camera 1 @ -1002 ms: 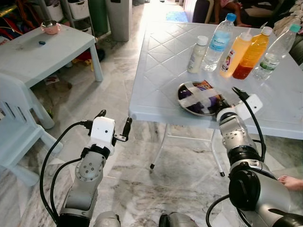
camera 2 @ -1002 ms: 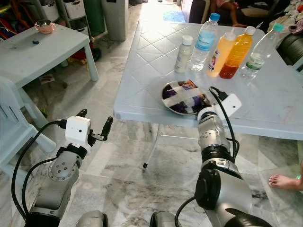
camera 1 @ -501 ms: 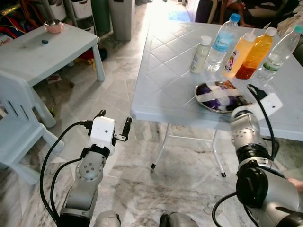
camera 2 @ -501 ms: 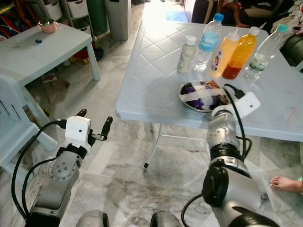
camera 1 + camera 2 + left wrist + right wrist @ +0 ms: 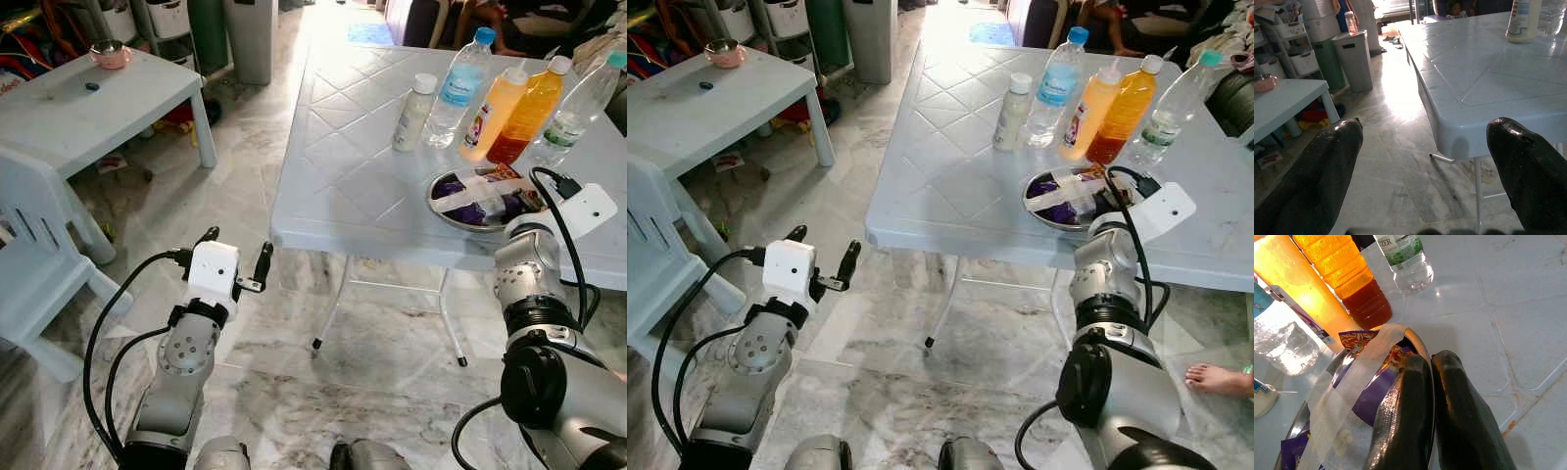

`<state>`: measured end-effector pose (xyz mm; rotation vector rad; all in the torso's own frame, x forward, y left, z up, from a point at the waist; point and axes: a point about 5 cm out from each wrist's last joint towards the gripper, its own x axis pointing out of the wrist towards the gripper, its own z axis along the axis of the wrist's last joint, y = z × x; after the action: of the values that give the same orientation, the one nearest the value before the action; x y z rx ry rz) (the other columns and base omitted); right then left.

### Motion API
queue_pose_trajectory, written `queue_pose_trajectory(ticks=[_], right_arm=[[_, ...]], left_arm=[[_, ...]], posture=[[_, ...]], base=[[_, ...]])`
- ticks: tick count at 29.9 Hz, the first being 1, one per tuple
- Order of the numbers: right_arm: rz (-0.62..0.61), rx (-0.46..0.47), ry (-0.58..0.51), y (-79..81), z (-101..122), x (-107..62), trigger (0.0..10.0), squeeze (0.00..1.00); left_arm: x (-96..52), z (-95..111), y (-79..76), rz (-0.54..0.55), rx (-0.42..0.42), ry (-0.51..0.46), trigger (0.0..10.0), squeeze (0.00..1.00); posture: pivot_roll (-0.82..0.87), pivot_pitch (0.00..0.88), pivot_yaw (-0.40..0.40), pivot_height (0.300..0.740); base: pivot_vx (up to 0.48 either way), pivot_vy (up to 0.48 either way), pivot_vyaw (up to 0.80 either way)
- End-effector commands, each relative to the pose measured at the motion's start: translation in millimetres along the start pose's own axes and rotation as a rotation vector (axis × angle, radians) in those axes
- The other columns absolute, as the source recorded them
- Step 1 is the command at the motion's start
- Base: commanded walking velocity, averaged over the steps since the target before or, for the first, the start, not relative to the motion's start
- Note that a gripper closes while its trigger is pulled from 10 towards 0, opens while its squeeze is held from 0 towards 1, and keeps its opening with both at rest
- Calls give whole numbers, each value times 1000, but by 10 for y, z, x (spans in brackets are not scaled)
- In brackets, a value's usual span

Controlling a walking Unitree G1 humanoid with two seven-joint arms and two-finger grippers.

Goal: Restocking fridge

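A metal bowl [image 5: 470,201] of purple snack packets, strapped with white tape, is held just above the white table [image 5: 343,166] near its front right edge. My right gripper [image 5: 1431,363] is shut on the bowl's rim [image 5: 1422,345], one finger inside and one outside. Behind the bowl stand a small white bottle [image 5: 411,100], a blue-capped water bottle [image 5: 457,80], a yellow juice bottle [image 5: 489,116], an orange juice bottle [image 5: 524,110] and a clear green-capped bottle [image 5: 576,103]. My left gripper [image 5: 235,250] is open and holds nothing, low in front of the table's left corner.
A low white table [image 5: 88,108] with a pink bowl [image 5: 108,54] stands at the left, a white plastic chair [image 5: 29,245] nearer me. A grey bin [image 5: 250,34] is at the back. A person's bare foot [image 5: 1215,377] rests on the marble floor at right.
The bowl has been lifted and carried to the right over the table, held by my right gripper. The left arm has stayed where it was.
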<state>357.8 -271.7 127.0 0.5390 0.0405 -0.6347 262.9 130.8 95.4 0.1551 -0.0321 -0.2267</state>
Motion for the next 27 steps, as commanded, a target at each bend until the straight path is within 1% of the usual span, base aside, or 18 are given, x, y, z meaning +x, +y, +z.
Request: queue_pose_trajectory(ticks=[1,5,7,13,17,18,20,22,25,27], right_arm=[[-10,-26,-19,-31,42,14,10000,1000],[-6,-37,-26,-37,44,15,10000,1000],[-7,-52,-31,-55,46,16,10000,1000],[-5,-140,-67,-95,51,0,10000,1000],[28,-170,-91,-55,60,-16,10000,1000],[63,-201,-116,-14,81,-28,10000,1000],[77,-212,-126,3,89,-35,10000,1000],[131,-256,-168,71,100,-80,10000,1000],[184,-270,-205,104,58,-187,10000,1000],[219,-302,-227,127,30,-262,10000,1000]], left_arm=[[13,30,-27,-17,-7,-4,10000,0],[4,29,-39,-30,-15,-1,10000,0],[-18,15,-54,-63,-39,10,10000,0],[-31,-4,-45,-62,-41,17,10000,0],[-26,0,-47,-63,-41,15,10000,0],[-28,0,-47,-68,-48,17,10000,0],[-33,-1,-44,-72,-51,18,10000,0],[-70,12,-11,-85,-66,17,10000,0],[-125,17,36,-92,-79,14,10000,0],[-147,19,55,-91,-83,14,10000,0]], posture=[[60,45,-34,740],[60,44,-34,740],[60,45,-34,740],[59,44,-34,740],[56,45,-36,740],[56,45,-37,740],[56,45,-38,740],[57,42,-42,740],[57,32,-46,740],[54,26,-46,740]], base=[[0,0,0],[0,0,0],[0,0,0],[0,0,0],[0,0,0],[0,0,0],[0,0,0],[0,0,0],[0,0,0],[0,0,0]])
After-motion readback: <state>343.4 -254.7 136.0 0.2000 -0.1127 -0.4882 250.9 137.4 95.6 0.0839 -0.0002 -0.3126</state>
